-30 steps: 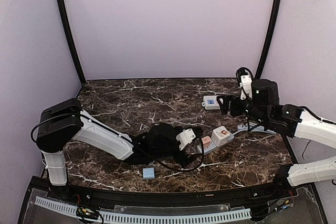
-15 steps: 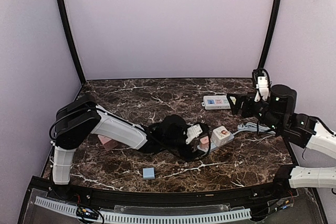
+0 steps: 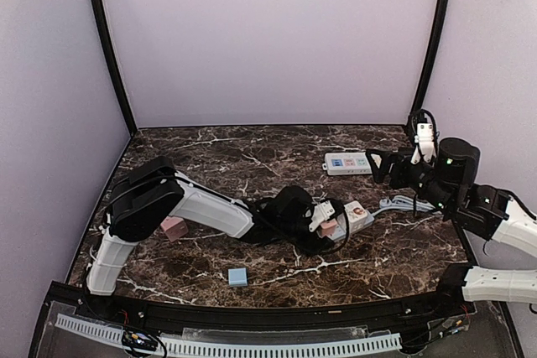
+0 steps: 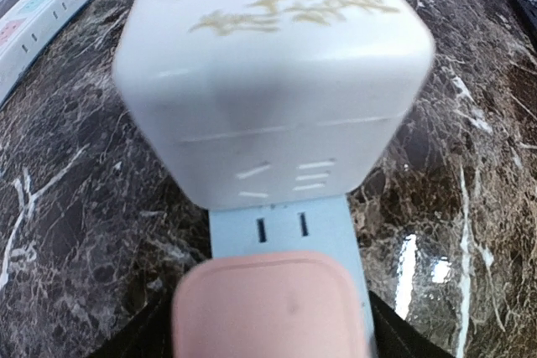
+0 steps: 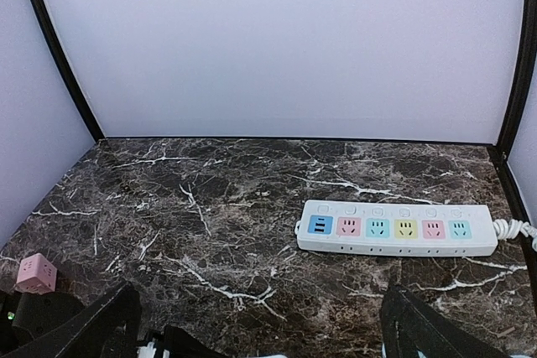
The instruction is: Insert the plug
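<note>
My left gripper (image 3: pixel 322 222) is closing on a pink plug (image 4: pixel 270 301), which fills the bottom of the left wrist view. Just ahead of it lies a light blue socket strip (image 4: pixel 284 225) with two slots showing. A white cube adapter (image 4: pixel 270 81) with a printed top sits on the strip right behind those slots. In the top view the plug (image 3: pixel 328 226) is close to the cube (image 3: pixel 357 215). My right gripper (image 3: pixel 375 165) is open and empty, hovering beside the white power strip (image 3: pixel 347 163) with coloured sockets (image 5: pixel 394 228).
A pink cube (image 3: pixel 174 228) lies at the left by my left arm and also shows in the right wrist view (image 5: pixel 35 272). A small blue cube (image 3: pixel 238 276) lies near the front. A white coiled cable (image 3: pixel 401 204) runs at the right.
My left arm has stretched to the right, reaching down to the pink plug by the white cube. My right arm has drawn back to the right, uncovering the power strip.
</note>
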